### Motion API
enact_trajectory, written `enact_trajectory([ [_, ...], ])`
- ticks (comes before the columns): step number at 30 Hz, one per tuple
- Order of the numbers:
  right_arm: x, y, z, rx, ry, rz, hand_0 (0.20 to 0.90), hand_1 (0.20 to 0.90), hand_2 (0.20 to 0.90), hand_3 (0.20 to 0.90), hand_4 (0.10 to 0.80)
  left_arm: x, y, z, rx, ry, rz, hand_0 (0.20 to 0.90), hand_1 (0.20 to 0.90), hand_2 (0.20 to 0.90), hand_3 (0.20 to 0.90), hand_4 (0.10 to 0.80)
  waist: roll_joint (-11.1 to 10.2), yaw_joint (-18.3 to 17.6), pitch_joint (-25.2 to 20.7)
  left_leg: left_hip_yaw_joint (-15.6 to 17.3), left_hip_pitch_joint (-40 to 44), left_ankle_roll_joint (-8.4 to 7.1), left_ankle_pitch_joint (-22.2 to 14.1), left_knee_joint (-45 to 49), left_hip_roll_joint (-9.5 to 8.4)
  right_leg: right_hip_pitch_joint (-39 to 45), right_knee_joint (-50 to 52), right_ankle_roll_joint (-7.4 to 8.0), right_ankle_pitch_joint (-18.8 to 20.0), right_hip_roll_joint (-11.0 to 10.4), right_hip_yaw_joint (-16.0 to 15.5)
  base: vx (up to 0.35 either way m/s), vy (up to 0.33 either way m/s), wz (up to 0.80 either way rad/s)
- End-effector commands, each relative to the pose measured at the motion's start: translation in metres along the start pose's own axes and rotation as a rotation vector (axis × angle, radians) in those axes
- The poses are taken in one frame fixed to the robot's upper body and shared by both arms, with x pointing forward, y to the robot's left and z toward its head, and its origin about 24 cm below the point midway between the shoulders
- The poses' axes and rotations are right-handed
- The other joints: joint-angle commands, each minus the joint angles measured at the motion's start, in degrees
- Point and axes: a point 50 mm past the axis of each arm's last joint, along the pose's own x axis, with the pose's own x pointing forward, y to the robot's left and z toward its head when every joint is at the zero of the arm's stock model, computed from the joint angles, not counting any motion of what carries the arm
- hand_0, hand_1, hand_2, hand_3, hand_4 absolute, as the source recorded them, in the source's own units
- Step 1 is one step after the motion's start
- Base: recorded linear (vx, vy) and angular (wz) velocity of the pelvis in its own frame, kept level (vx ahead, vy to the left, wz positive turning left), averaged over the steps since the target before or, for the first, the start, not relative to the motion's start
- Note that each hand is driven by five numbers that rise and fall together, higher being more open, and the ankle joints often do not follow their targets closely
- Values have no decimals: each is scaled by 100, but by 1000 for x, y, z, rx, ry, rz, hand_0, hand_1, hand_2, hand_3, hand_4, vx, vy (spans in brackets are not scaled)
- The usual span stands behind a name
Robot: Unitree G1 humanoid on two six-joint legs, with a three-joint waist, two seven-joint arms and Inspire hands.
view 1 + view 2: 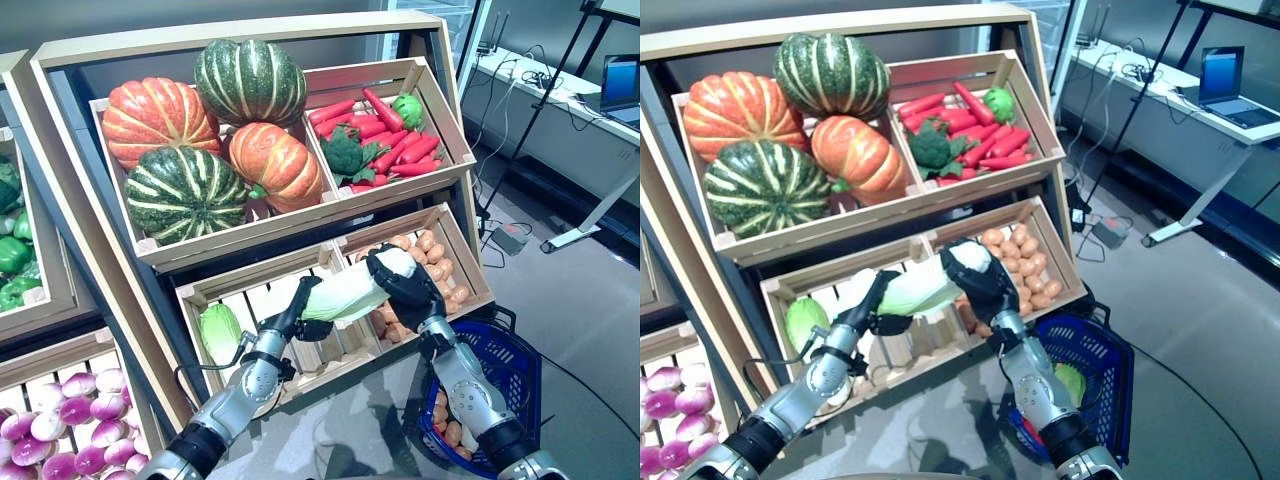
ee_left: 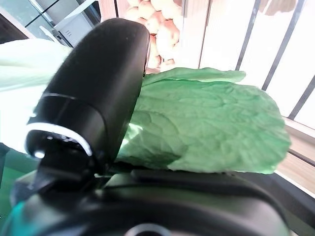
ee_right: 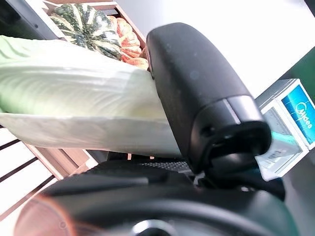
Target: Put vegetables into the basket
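A long pale green napa cabbage (image 1: pixel 350 292) is held level in front of the stand's lower crates, above and to the left of the blue basket (image 1: pixel 512 372). My left hand (image 1: pixel 297 303) is curled round its leafy end; its thumb (image 2: pixel 93 93) lies over the green leaves (image 2: pixel 206 123). My right hand (image 1: pixel 405 285) is curled round its white stem end; its thumb (image 3: pixel 197 93) presses on the pale ribs (image 3: pixel 74 98). The basket stands on the floor under my right arm, with small orange vegetables (image 1: pixel 448 428) and a green leafy one (image 1: pixel 1072 382) in it.
The wooden stand (image 1: pixel 240 45) with its slanted crates rises right behind the hands. Another green cabbage (image 1: pixel 220 332) lies in the lower crate by my left arm. A desk (image 1: pixel 570 110) with a laptop and a black tripod leg (image 1: pixel 530 130) stand at the back right.
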Motion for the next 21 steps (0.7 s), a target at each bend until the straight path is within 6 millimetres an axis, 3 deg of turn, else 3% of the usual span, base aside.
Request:
enact_trajectory([
  [1,30,78,25,70,-201,353,300,300,300,300,400,44,15,68,5,-309,53,900,900,900,900,800,-14,-72,-236,50,51,83,-587,6,-217,41,6,-201,-196,102,63,0,0,0],
  [8,29,70,32,39,-238,312,300,300,300,300,400,44,14,58,28,-242,43,900,900,900,900,800,-7,-92,-212,74,54,87,-588,6,-209,37,6,-202,-195,111,87,0,0,0],
  [21,6,16,62,-96,-361,114,300,300,300,300,400,19,13,-8,162,-3,-16,900,900,900,900,800,21,-188,-157,172,22,93,-567,6,-183,-46,6,-177,-146,128,163,-4,-2,-1],
])
